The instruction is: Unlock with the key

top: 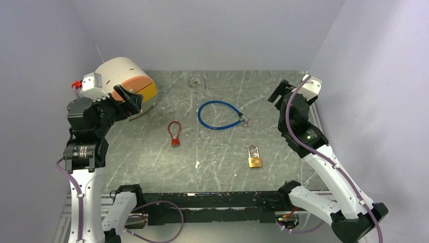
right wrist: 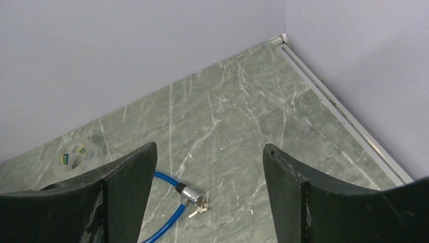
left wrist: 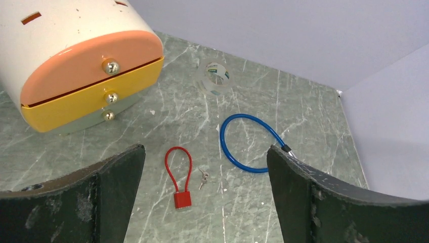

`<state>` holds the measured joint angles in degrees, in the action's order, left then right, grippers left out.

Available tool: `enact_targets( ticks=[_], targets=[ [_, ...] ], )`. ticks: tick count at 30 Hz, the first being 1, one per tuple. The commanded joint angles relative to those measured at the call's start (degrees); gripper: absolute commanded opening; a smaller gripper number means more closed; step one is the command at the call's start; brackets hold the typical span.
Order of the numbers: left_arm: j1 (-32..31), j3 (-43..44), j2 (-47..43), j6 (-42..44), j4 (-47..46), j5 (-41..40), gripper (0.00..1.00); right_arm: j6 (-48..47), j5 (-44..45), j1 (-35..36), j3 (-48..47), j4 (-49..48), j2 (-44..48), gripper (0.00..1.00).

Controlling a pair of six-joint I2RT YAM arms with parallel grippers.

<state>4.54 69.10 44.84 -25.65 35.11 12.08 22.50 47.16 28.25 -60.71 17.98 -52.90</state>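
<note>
A red cable padlock [top: 174, 134] lies on the table left of centre, with a small pair of keys [top: 188, 134] loose beside it. Both show between my left fingers in the left wrist view: the padlock [left wrist: 179, 177] and the keys [left wrist: 203, 177]. A blue cable lock [top: 220, 115] lies at centre with keys [right wrist: 202, 205] at its metal end. A brass padlock [top: 255, 158] lies nearer the front. My left gripper [top: 129, 101] [left wrist: 205, 148] is open and empty, raised by the drawer unit. My right gripper [top: 281, 93] [right wrist: 210, 146] is open and empty, raised at the right.
A white drawer unit [top: 126, 81] with orange and yellow drawers lies at the back left. A clear tape roll [top: 194, 82] sits at the back centre. Walls close the table at the back and both sides. A black rail [top: 202, 200] runs along the front edge.
</note>
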Motion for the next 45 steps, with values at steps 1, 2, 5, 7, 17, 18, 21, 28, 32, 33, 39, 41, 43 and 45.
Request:
enact_targets(
  ticks=[1,2,5,7,17,18,21,28,32,33,39,41,43,45],
  targets=[
    [0.21,-0.78,0.03,0.52,-1.63,-0.74,0.94,0.11,-0.82,-0.04,-1.97,-0.83,0.64,0.80],
    [0.22,-1.11,-0.05,0.44,-1.63,-0.69,0.94,0.23,-1.14,-0.04,-1.55,-1.37,0.74,0.81],
    [0.21,-2.81,-0.25,0.02,-1.93,-0.14,0.94,0.97,-2.32,-0.04,-0.74,-1.69,0.18,0.81],
    [0.21,-4.42,-0.26,-0.42,-2.15,1.30,0.94,1.66,-4.28,-0.04,-0.04,-1.72,-0.72,0.81],
    [0.21,-13.76,4.64,-11.15,6.72,3.48,0.94,14.17,-29.89,0.01,3.41,0.91,-10.57,0.70],
    [0.21,-15.92,4.93,-12.76,6.25,4.47,0.94,14.84,-32.70,-0.01,4.05,0.37,-12.05,0.64],
    [-0.38,-22.23,5.29,-16.25,4.35,5.46,0.92,17.28,-40.47,0.05,5.20,-1.00,-16.90,0.55],
    [-2.89,-25.57,10.17,-16.65,3.25,3.89,0.84,14.87,-52.60,3.76,-1.88,-0.55,-33.05,0.54],
    [-3.04,-26.09,11.24,-17.38,5.14,1.22,0.83,11.52,-50.54,11.51,-14.12,4.69,-46.35,0.54],
    [-3.05,-26.20,10.92,-17.68,5.85,0.47,0.83,11.06,-50.02,12.92,-17.18,6.41,-49.15,0.53],
    [-3.04,-25.80,9.63,-18.61,8.44,-2.81,0.88,8.83,-48.02,19.46,-33.73,12.02,-63.48,0.51],
    [-3.04,-25.64,9.59,-18.57,9.16,-3.23,0.88,7.30,-48.11,20.76,-39.12,14.81,-67.64,0.52],
    [-3.04,-25.60,9.35,-18.56,9.81,-3.75,0.88,5.43,-47.43,21.93,-43.86,17.54,-71.52,0.50],
    [-3.04,-25.80,8.90,-18.65,9.98,-3.93,0.89,4.36,-44.33,22.91,-49.53,21.05,-75.13,0.49]
  ],
)
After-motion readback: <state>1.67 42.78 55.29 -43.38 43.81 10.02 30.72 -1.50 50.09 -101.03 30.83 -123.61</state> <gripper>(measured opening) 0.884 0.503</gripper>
